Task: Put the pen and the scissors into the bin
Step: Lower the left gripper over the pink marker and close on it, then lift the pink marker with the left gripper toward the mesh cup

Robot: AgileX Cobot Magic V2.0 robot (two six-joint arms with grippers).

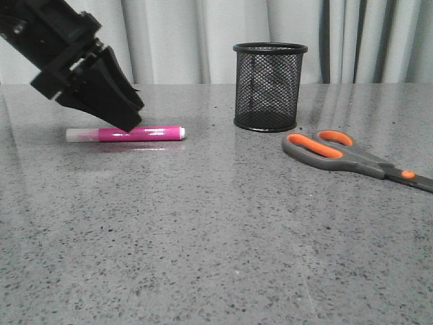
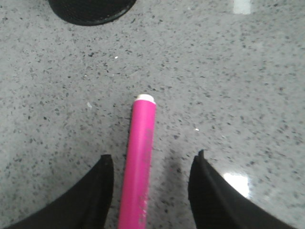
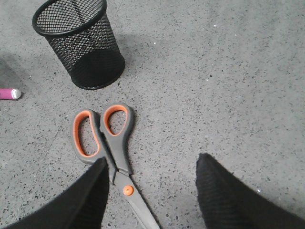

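Note:
The magenta pen (image 1: 139, 133) lies flat on the table at the left, clear cap to the left, white end to the right. My left gripper (image 1: 128, 122) hangs just over its middle, open; in the left wrist view the pen (image 2: 139, 157) lies between the two spread fingers, nearer one of them, touching neither. The grey and orange scissors (image 1: 345, 154) lie flat at the right. My right gripper (image 3: 151, 167) is open above them, and the pivot shows between its two fingers. The black mesh bin (image 1: 269, 86) stands upright at the back centre.
The grey speckled table (image 1: 203, 237) stretches wide in front of the objects. Grey curtains (image 1: 183, 40) hang behind the table's far edge. The bin's base (image 2: 90, 9) shows at the edge of the left wrist view.

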